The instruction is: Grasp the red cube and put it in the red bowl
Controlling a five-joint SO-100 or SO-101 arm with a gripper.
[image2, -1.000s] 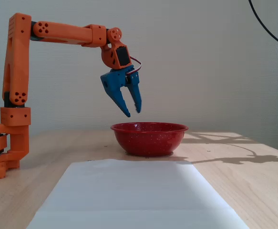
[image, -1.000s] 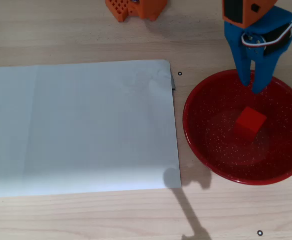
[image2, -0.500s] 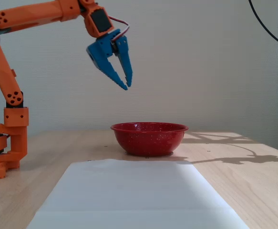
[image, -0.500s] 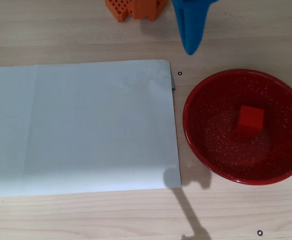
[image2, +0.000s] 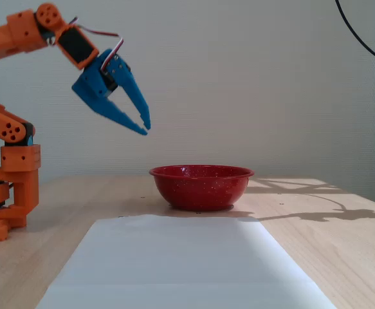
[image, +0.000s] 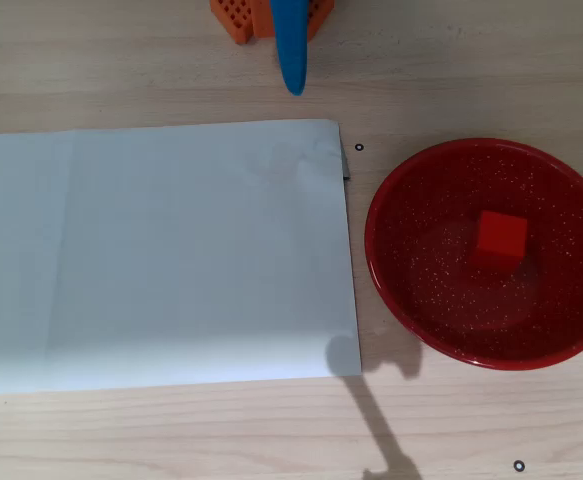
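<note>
Red matte cube (image: 500, 238) sits in glossy speckled red bowl (image: 401, 285): placement looks done. Blue gripper (image2: 145, 127), fingers slightly spread, empty, high and left of bowl; next prob. retreat only.

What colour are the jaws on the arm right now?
Bright blue, on an orange arm; the gripper shows best in the fixed view.

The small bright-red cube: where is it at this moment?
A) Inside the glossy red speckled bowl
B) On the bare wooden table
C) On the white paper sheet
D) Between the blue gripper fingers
A. The overhead view shows the small bright-red cube lying inside the glossy red speckled bowl, while the blue gripper hangs empty in the air, away from the bowl.
</note>
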